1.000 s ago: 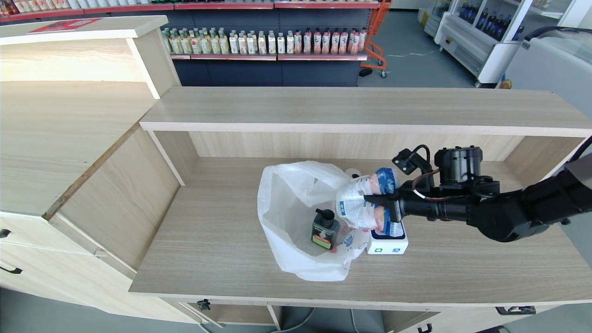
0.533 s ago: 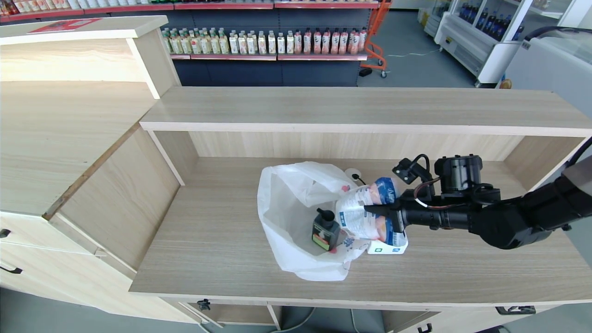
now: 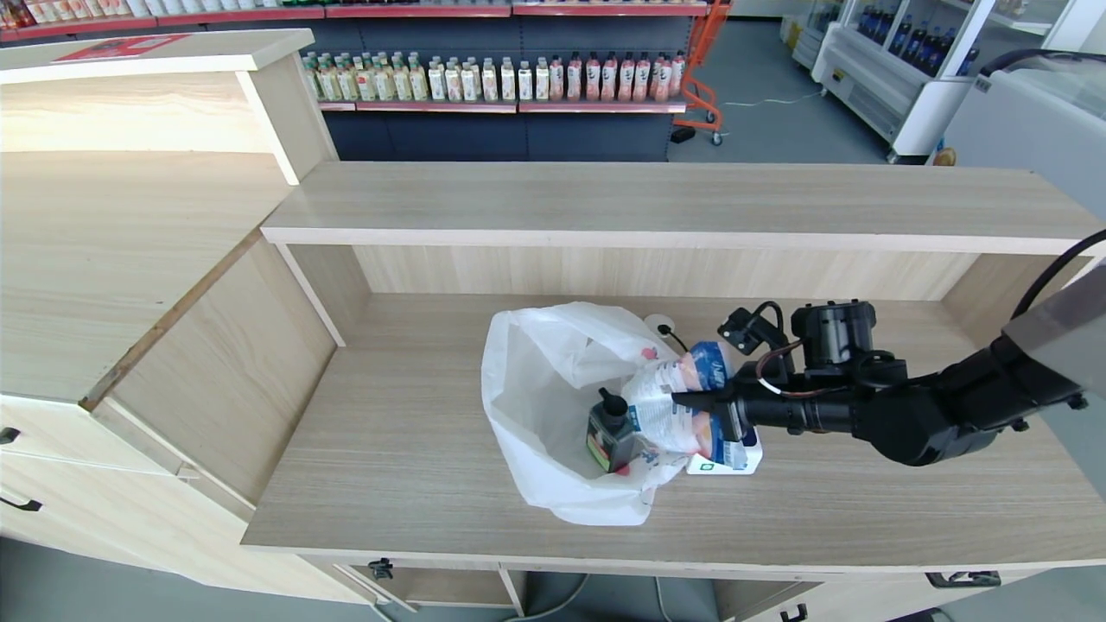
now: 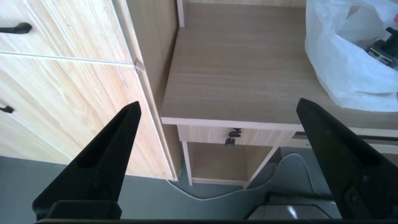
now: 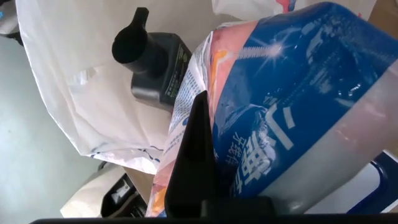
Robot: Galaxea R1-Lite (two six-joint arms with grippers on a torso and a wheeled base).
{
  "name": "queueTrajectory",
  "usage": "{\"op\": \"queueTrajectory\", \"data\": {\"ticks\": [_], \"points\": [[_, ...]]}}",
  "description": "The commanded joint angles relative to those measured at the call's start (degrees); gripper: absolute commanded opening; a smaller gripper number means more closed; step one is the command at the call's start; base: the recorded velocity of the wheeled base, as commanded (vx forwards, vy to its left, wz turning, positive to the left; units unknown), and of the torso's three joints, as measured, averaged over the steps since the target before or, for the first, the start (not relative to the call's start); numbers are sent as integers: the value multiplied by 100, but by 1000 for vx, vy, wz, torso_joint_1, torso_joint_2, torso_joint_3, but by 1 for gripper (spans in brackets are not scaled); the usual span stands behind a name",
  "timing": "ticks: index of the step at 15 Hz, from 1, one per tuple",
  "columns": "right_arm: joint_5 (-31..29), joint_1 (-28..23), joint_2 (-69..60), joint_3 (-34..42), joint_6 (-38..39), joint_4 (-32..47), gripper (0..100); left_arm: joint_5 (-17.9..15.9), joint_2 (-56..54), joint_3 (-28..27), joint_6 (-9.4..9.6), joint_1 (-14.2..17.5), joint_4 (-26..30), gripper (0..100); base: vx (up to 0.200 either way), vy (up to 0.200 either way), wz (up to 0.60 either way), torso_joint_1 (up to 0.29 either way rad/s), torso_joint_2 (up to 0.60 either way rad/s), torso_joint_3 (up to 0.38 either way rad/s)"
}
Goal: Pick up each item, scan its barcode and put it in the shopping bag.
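My right gripper [image 3: 702, 404] is shut on a blue, pink and white refill pouch [image 3: 678, 402], which hangs at the mouth of the white shopping bag [image 3: 536, 380] on the counter. Up close in the right wrist view, the pouch [image 5: 292, 124] presses against a black finger [image 5: 196, 155]. A dark pump bottle [image 3: 610, 430] stands inside the bag, right beside the pouch; the same bottle [image 5: 152, 62] is in the right wrist view. The white scanner box [image 3: 730, 456] sits on the counter under the pouch. My left gripper [image 4: 217, 162] is open, off the counter's front left edge.
The counter [image 3: 432, 466] has a raised back shelf [image 3: 657, 203] above it. A small white puck with a cable [image 3: 661, 326] lies behind the bag. Drawers [image 4: 56, 74] stand to the counter's left. Store shelves with bottles [image 3: 492, 78] line the back.
My right gripper has lowered the pouch a little, still above the scanner box at the bag's mouth beside the pump bottle.
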Motion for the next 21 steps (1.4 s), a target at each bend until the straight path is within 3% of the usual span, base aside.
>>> {"op": "queueTrajectory", "data": {"ticks": [1,3,4,11,14,17,18,21], "points": [[3,20,183,-159,10,0,0,4,-2,0,3,1,0,100,0,0,0,0,0,0],[3,82,315,-370,45,9,0,4,-2,0,3,1,0,100,0,0,0,0,0,0],[12,99,350,-440,54,9,100,4,-2,0,3,1,0,100,0,0,0,0,0,0],[20,389,306,-1082,783,9,100,4,-2,0,3,1,0,100,0,0,0,0,0,0],[20,337,-248,-1020,1284,44,100,4,-2,0,3,1,0,100,0,0,0,0,0,0],[-76,-129,-1874,175,1495,281,100,4,-2,0,-6,1,0,100,0,0,0,0,0,0],[-401,-296,-2709,782,1495,413,100,4,-2,0,-6,-8,0,100,0,0,0,0,0,0],[-2484,-525,-5178,3137,1530,510,100,4,-2,0,-6,1,0,100,0,0,0,0,0,0]]}}
